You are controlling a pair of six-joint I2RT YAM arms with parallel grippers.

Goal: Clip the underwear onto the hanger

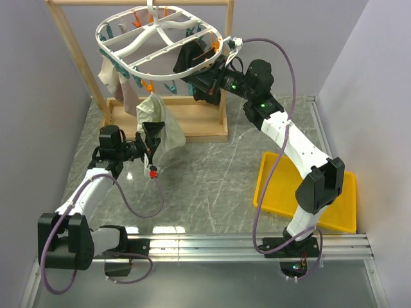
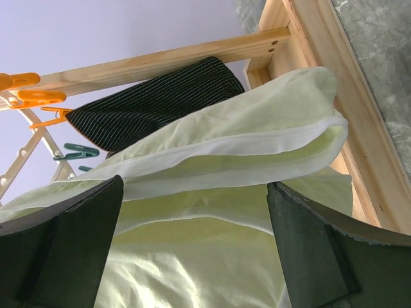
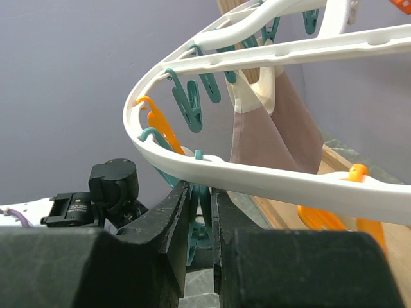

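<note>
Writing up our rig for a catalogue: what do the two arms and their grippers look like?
Both the left arm and right arm have white link shells, black joint housings and looping lilac cables. The left gripper and right gripper are black, with wedge-shaped fingers.

Wooden rack (image 1: pixel 192 128) at back of marble tabletop (image 1: pixel 212 179), black garment (image 1: pixel 186 59) and beige-pink cloth (image 1: pixel 113 78) hanging within it, yellow tray (image 1: pixel 337 215) at right.
</note>
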